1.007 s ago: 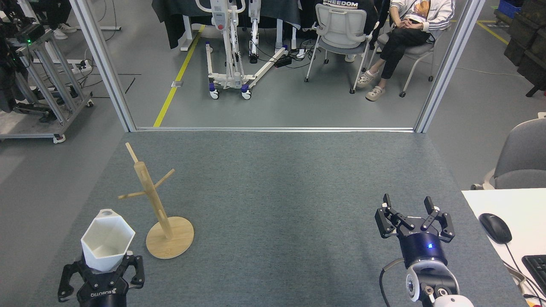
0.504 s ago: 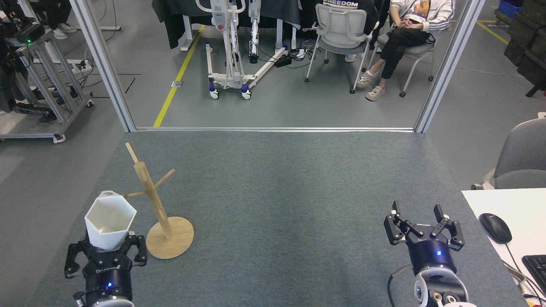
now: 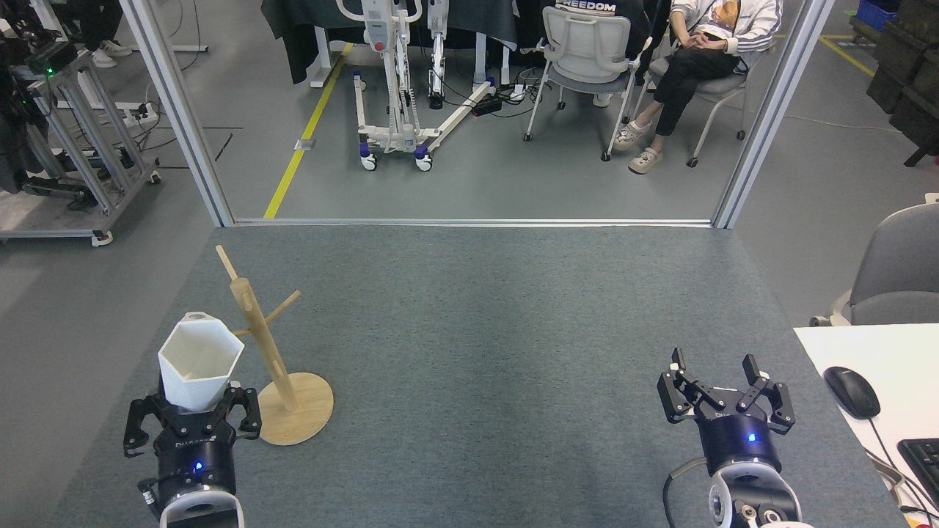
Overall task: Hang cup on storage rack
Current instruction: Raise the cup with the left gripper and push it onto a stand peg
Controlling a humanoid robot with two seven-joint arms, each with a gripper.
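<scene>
My left gripper (image 3: 192, 408) grips the white cup (image 3: 199, 359) by its base, mouth up, just left of the storage rack (image 3: 273, 352) and overlapping a left peg, while my right gripper (image 3: 722, 374), far right of the rack, hangs spread and empty.

left tool (image 3: 192, 411): white cup (image 3: 199, 361) is gripped upright by its base | cup rim is seen against storage rack's left peg, contact possibly made | right tool (image 3: 722, 385): fingers spread, nothing held | grey tabltop (image 3: 477, 352)
</scene>
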